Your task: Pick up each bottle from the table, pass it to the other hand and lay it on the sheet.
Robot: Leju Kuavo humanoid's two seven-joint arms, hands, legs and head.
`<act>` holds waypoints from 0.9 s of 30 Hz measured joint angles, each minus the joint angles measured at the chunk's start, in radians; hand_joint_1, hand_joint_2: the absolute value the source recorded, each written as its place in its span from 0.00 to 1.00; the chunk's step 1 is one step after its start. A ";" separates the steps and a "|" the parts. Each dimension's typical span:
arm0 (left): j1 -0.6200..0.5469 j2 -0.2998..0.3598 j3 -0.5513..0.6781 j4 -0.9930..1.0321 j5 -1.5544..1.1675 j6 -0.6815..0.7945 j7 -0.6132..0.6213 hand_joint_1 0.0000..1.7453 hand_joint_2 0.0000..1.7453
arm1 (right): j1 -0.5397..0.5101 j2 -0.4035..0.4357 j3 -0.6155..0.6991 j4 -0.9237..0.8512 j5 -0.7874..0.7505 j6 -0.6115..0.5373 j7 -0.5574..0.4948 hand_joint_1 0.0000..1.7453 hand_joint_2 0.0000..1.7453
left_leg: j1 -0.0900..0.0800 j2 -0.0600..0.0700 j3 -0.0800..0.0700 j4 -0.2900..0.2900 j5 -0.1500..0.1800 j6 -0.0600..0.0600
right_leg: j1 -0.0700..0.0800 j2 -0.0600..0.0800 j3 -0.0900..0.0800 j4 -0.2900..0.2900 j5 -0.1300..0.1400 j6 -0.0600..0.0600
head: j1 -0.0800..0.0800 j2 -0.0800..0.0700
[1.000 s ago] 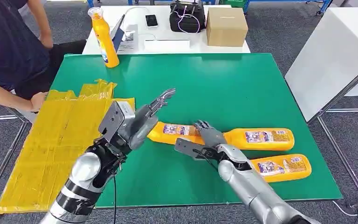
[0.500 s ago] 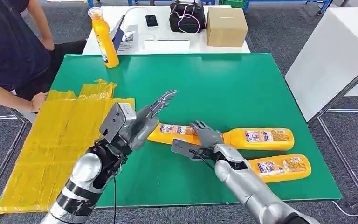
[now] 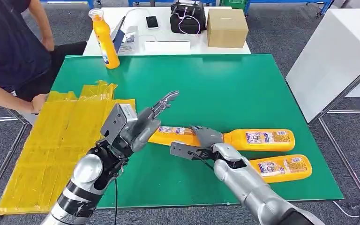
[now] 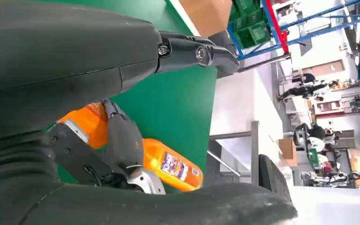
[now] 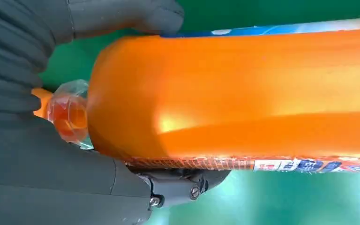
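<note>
Orange plastic dominates the middle of the green table [image 3: 243, 89] in the head view: one bottle [image 3: 176, 135] lies with its long axis across the table, its neck toward the left hand [image 3: 138, 126] and its base end buried under the right hand [image 3: 206, 137]. The right hand's fingers wrap that bottle near the base. The left hand hovers beside the bottle's neck with fingers spread and nothing in them. A second bottle [image 3: 262, 139] and a third bottle [image 3: 283, 168] lie parallel further right; an upright bottle [image 3: 105, 40] stands at the far edge. The yellow sheet [image 3: 56, 145] covers the table's left side, beside a person's hand [image 3: 38, 102].

In the left wrist view, the left hand's dark fingers [image 4: 194, 51] stretch apart over green; the held bottle [image 4: 86, 129] is mostly hidden by the right hand [image 4: 124, 145].

In the right wrist view, the bottle [image 5: 243, 93] runs out of frame, thumb [image 5: 122, 16] pressed on one side, its base at the palm.
</note>
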 measured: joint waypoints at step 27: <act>0.040 -0.024 0.045 -0.036 0.025 0.152 -0.005 0.00 0.00 | 0.078 -0.013 -0.109 -0.055 -0.034 -0.094 0.091 1.00 1.00 | 0.000 -0.001 0.005 0.000 0.000 0.000 | 0.000 0.000 0.005 0.000 0.000 0.000 | 0.000 0.000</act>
